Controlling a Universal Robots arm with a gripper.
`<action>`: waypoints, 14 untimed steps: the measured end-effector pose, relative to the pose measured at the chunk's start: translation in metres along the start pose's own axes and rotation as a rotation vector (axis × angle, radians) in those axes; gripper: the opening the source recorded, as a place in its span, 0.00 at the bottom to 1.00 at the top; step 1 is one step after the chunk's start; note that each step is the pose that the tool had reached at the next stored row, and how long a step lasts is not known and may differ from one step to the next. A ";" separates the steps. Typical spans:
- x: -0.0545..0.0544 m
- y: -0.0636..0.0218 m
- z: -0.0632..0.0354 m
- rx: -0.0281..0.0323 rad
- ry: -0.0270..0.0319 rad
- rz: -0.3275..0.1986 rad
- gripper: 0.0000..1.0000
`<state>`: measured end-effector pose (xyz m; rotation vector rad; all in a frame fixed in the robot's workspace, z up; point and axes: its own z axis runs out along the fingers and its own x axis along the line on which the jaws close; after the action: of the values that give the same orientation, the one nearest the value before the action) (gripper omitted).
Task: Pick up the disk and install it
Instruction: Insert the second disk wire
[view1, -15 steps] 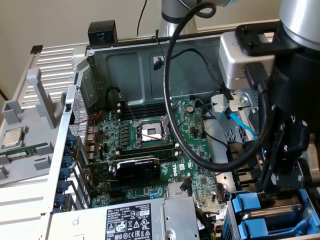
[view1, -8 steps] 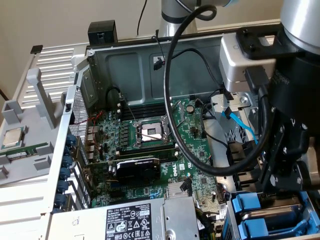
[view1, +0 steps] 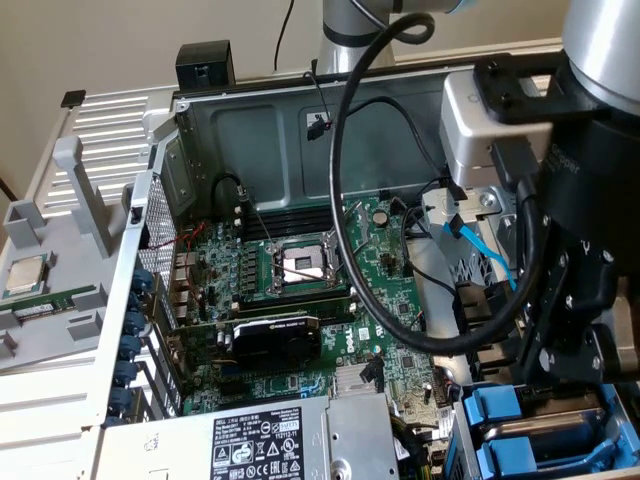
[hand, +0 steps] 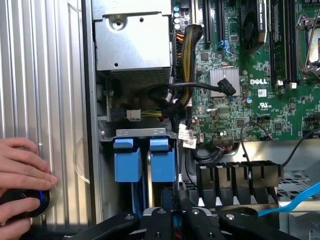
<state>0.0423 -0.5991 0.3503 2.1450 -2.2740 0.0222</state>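
Observation:
Two blue-framed drives stand edge-on, side by side, in the bay at the corner of the open computer case. The one nearer the motherboard I take for the disk (view1: 497, 408) (hand: 162, 160); its silver body shows beside the blue frame, but its label is hidden. The other blue-framed drive (view1: 515, 458) (hand: 127, 160) sits right beside it. My gripper (view1: 556, 382) (hand: 172, 221) hangs directly over the bay, in line with the disk, its black links drawn together and shut. The fingertips themselves are hidden, so contact with the disk cannot be made out.
The motherboard (view1: 300, 300) fills the case, with the power supply (hand: 132, 42) next to the bay and loose black and blue cables (view1: 470, 245) near my arm. A person's hand (hand: 22, 172) rests on the grey panel outside the case, on a black device (hand: 25, 202). A small square chip (view1: 25, 275) lies on the panel at the exterior view's left.

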 end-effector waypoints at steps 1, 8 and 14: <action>0.001 -0.0001 0.0004 -0.0007 -0.0032 0.000 0.16; 0.002 -0.0004 0.0033 -0.0061 -0.0204 0.003 0.16; 0.003 -0.0006 0.0033 -0.0104 -0.0202 0.006 0.16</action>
<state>0.0428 -0.6022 0.3470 2.1428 -2.2866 -0.0113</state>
